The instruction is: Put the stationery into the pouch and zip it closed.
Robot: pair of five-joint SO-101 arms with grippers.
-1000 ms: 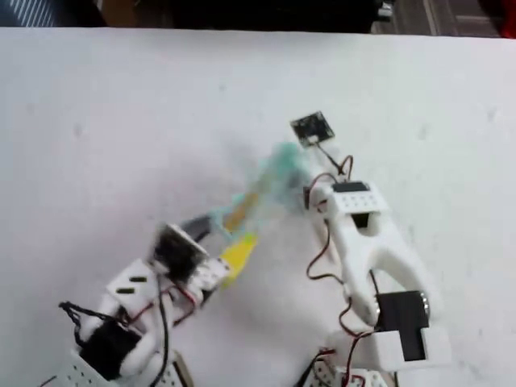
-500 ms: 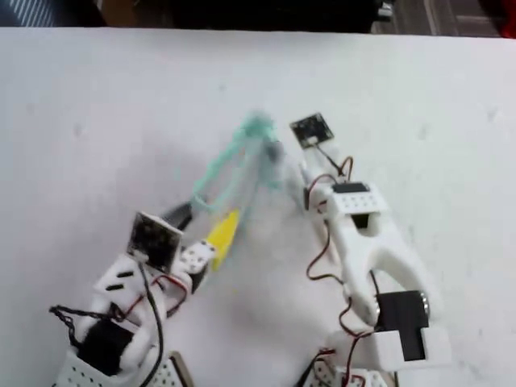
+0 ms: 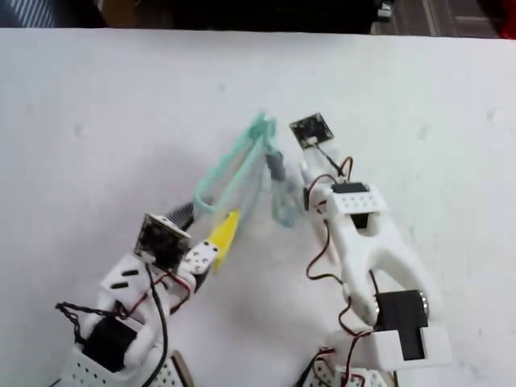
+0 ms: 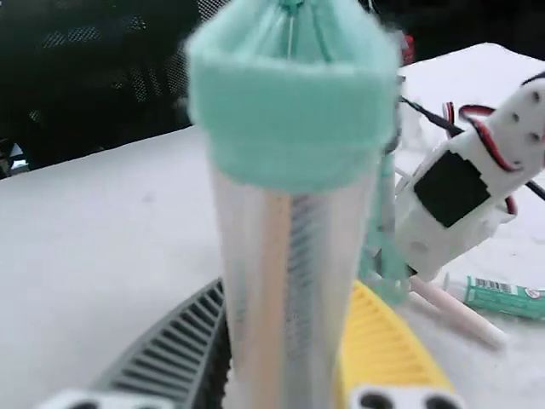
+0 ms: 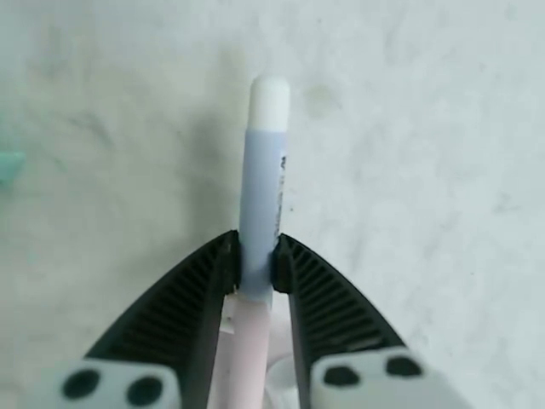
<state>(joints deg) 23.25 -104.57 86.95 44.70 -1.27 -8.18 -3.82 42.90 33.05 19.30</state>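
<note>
Both closed — left gripper (image 3: pixel 210 221) clamping the pouch (image 4: pixel 288 145), right gripper (image 5: pixel 255 262) pinching a pen (image 5: pixel 261 192)

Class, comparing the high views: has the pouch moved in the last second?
Yes. The pouch has swung its far end toward the far edge of the table, coming level with the right arm's unmoved camera board.

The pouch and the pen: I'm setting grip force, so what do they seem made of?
Pouch: likely soft clear plastic, see-through with a slight gloss, and a matte mint band that looks like fabric. Pen: probably smooth hard plastic, pale pink and blue barrel, white tip.
</note>
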